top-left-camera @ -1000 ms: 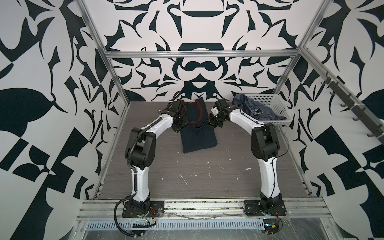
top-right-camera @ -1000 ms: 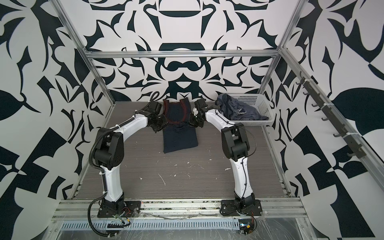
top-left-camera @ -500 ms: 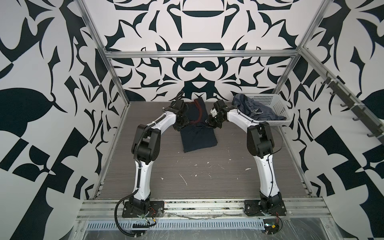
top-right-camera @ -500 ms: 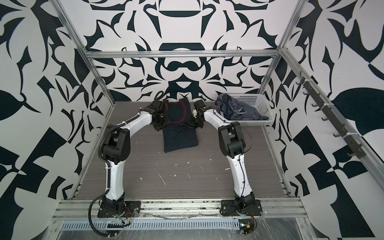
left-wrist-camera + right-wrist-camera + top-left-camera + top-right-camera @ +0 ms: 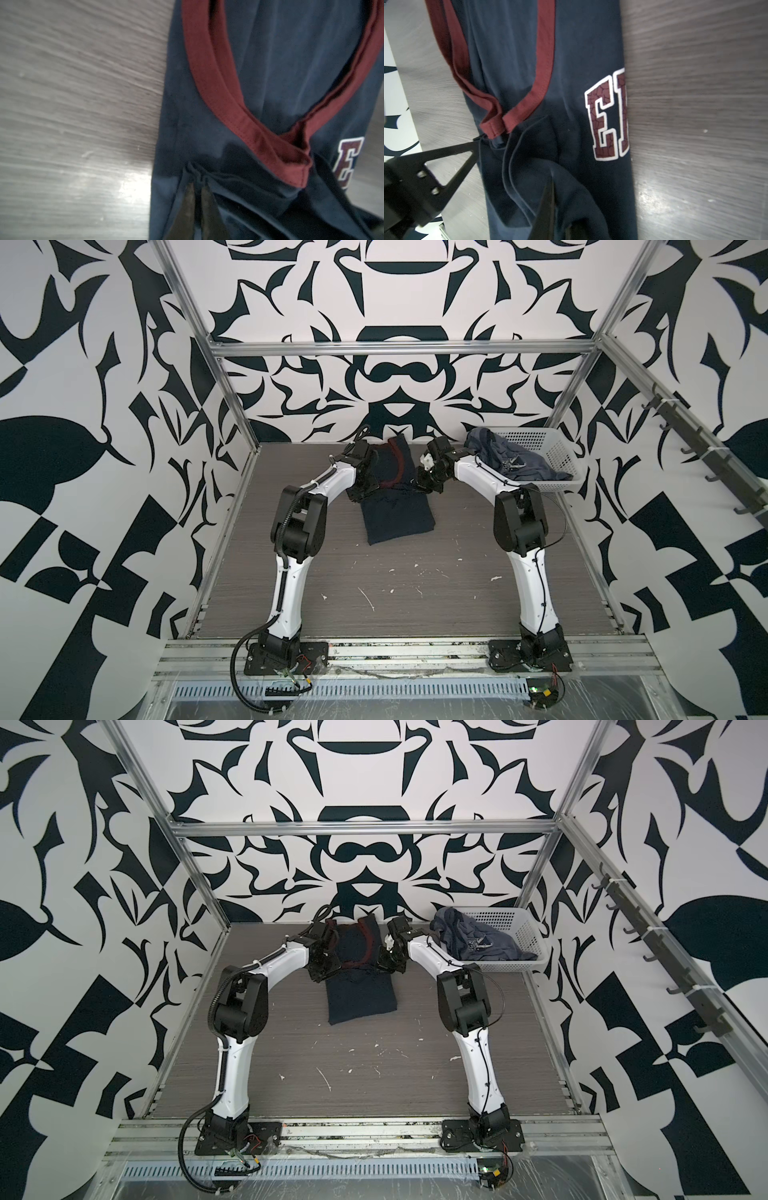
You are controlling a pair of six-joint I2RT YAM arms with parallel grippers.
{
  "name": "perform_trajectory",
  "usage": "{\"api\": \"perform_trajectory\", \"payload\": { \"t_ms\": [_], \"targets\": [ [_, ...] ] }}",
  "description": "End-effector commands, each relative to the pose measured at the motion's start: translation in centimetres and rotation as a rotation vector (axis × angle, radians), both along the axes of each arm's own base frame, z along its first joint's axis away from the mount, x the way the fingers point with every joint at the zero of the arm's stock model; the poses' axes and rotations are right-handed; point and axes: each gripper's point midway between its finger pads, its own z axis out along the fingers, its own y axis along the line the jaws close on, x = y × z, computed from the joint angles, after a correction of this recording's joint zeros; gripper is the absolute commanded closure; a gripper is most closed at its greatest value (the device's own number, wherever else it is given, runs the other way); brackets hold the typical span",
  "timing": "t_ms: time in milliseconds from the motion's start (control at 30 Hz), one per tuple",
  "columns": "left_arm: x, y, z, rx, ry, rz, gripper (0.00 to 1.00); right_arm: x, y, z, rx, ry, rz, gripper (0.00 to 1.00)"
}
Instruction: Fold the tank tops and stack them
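Grey wood-grain table (image 5: 415, 585), black-and-white patterned walls (image 5: 395, 302). The red-trimmed navy top (image 5: 397, 518) lies half folded. The left gripper (image 5: 197, 187) and right gripper (image 5: 552, 193) are clamped on its cloth.

Two tank tops: one navy tank top (image 5: 397, 518) between the left pincer (image 5: 363, 489) and the right pincer (image 5: 426, 485), one slate-blue tank top (image 5: 523, 464) out past the right pincer. One white basket (image 5: 557, 452), likewise past the right pincer. Two pincers, two arms (image 5: 291, 597). One bench (image 5: 415, 593)
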Motion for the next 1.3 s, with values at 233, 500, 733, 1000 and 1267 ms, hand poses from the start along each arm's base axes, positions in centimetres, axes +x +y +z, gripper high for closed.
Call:
{"api": "perform_trajectory", "payload": {
  "t_ms": [233,500,733,1000,1267],
  "targets": [
    [-0.3,2.3,6.2,0.035,-0.139,0.074,1.0,1.6,0.2,3.7,0.016,-0.086,-0.002,1.0],
    [0.1,2.3,3.5,0.058,-0.102,0.072,1.0,3.0,0.9,2.3,0.019,-0.082,0.008,1.0],
    [1.0,2.1,2.0,0.08,-0.072,0.065,0.84,4.1,1.2,2.0,0.002,-0.094,0.028,0.77],
    [-1.9,3.3,7.3,0.103,-0.11,0.065,0.34,2.1,-1.9,7.5,-0.131,-0.179,0.037,0.21],
    [-9.9,0.0,7.9,0.064,-0.116,-0.012,0.3,-4.3,-3.5,7.9,-0.153,-0.192,0.067,0.25]
  ]
}}
